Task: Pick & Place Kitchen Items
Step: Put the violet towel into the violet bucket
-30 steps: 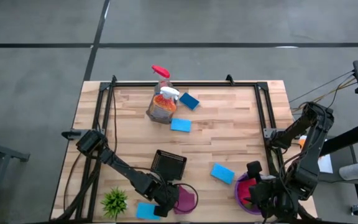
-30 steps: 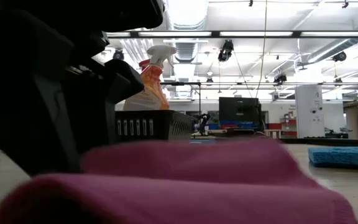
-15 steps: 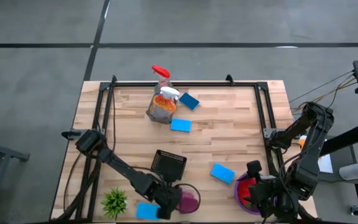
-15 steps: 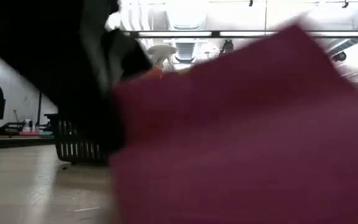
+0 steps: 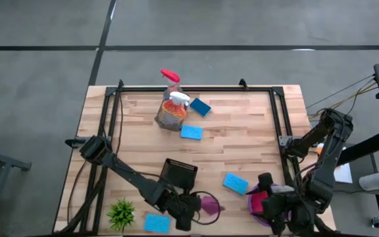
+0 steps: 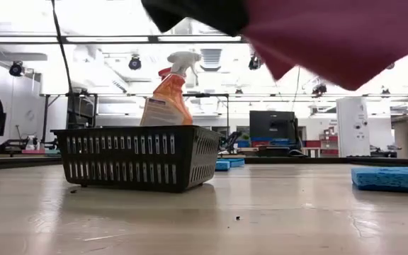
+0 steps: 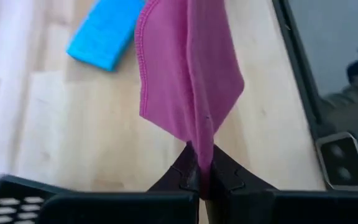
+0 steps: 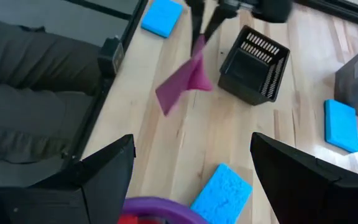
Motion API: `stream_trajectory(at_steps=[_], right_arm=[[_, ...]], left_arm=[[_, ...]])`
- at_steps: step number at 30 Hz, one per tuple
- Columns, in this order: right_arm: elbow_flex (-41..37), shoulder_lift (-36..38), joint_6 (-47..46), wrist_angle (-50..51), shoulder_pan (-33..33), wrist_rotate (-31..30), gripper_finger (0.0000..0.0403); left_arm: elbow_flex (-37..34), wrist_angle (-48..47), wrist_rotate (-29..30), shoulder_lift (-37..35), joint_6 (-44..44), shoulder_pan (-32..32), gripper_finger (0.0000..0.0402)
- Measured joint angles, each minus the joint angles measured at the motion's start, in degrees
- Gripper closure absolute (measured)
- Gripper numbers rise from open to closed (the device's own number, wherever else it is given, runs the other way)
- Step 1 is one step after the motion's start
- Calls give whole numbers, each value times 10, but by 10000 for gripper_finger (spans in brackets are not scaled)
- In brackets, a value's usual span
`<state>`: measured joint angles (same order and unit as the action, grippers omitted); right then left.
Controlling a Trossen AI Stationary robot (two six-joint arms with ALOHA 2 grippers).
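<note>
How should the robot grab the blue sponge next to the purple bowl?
Probably best from straight above, pinching the blue sponge across its narrow width with one finger on each long edge. It lies flat on the table, so only its thin sides can be squeezed, and bare wood shows along both long edges for the fingers to come down on.

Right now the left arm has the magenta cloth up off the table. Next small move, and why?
Probably carry it sideways toward the right gripper. The left gripper is shut on the magenta cloth, which hangs clear of the table. The right gripper waits open.
</note>
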<state>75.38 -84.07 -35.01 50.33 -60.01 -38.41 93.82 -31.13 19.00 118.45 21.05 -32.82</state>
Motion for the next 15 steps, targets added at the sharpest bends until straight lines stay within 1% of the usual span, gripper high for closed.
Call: stream_trajectory(at_steps=[5, 15], right_arm=[[-2, -27, 6, -7, 33, 1, 85], [-6, -46, 32, -7, 98, -4, 85]], left_arm=[[9, 17, 37, 0, -21, 24, 401], [7, 71, 47, -2, -85, 55, 401]])
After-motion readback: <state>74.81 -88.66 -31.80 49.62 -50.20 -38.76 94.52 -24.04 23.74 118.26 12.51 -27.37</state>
